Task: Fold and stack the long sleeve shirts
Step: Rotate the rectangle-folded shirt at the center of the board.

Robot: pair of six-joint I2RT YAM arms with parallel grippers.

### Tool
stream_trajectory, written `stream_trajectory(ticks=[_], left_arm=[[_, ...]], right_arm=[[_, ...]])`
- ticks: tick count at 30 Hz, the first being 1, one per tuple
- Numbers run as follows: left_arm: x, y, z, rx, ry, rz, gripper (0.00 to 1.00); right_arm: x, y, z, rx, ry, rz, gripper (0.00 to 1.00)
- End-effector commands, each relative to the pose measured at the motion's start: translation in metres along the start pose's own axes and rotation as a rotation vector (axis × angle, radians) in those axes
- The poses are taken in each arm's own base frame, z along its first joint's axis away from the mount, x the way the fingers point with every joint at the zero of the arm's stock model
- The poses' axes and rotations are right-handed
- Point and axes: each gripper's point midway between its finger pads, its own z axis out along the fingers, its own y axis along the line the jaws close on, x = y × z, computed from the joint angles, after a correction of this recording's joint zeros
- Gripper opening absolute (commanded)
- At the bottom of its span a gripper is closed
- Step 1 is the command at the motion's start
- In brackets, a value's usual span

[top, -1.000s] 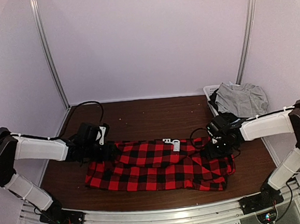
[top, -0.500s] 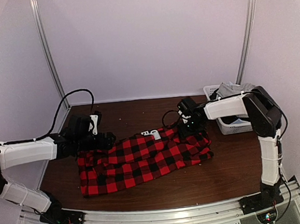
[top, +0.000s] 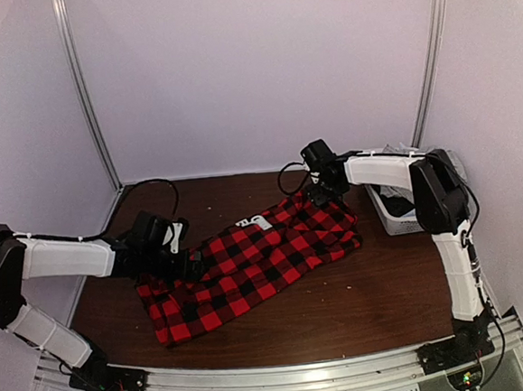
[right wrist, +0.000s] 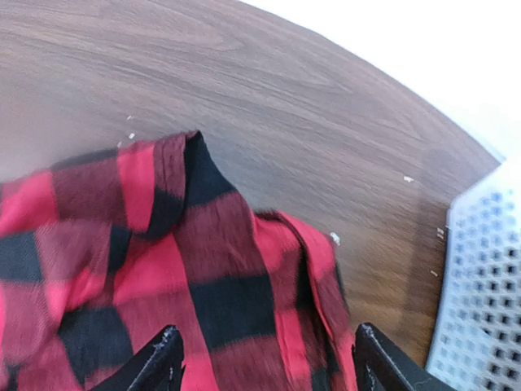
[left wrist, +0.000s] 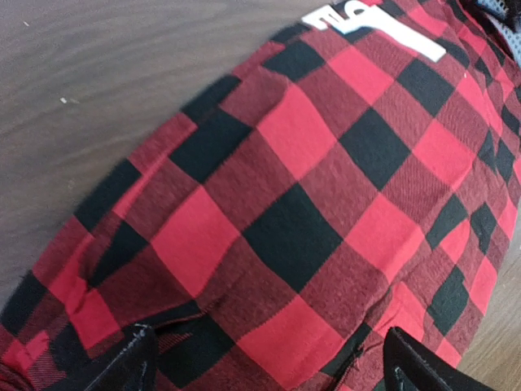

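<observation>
Flannel shirt (top: 258,264) laid diagonally on table (top: 243,197) | left gripper (left wrist: 269,362) held parted over near-left end | right gripper (right wrist: 264,358) held parted over far-right end

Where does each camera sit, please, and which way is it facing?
Top external: above and behind the bases, looking down on table, flannel shirt, left arm, right arm.
Left wrist: on the left hand, close over the shirt; its fingertips show.
Right wrist: on the right hand, facing shirt edge and basket; its fingertips show.
Shared: all show the shirt.
</observation>
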Motion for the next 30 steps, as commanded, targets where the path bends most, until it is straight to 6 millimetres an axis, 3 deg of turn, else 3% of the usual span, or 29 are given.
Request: stream_trajectory(ticks=[1,8,11,18,21,26,30], left_arm=[[0.02,-0.007,0.008,0.069,0.063,-0.021,0.98],[0.051,-0.014,0.016,0.1,0.133,-0.005,0.97],[0.061,-0.022,0.018,0.11,0.155,0.008,0.97],[0.08,-0.067,0.023,0.18,0.199,0.051,0.97],[0.086,-0.098,0.023,0.225,0.216,0.09,0.97],[0.088,-0.143,0.014,0.284,0.224,0.168,0.97],[0.077,-0.16,0.001,0.31,0.203,0.213,0.97]], right_arm=[[-0.027,-0.017,-0.063,-0.051,-0.114,0.034,0.73],[-0.011,-0.016,-0.117,-0.202,-0.158,0.124,0.73],[0.008,-0.011,-0.13,-0.266,-0.15,0.15,0.74],[0.047,-0.001,-0.151,-0.374,-0.101,0.198,0.74],[0.065,-0.002,-0.151,-0.37,-0.069,0.217,0.74],[0.099,0.002,-0.126,-0.335,0.02,0.25,0.74],[0.102,0.006,-0.103,-0.313,0.036,0.27,0.74]])
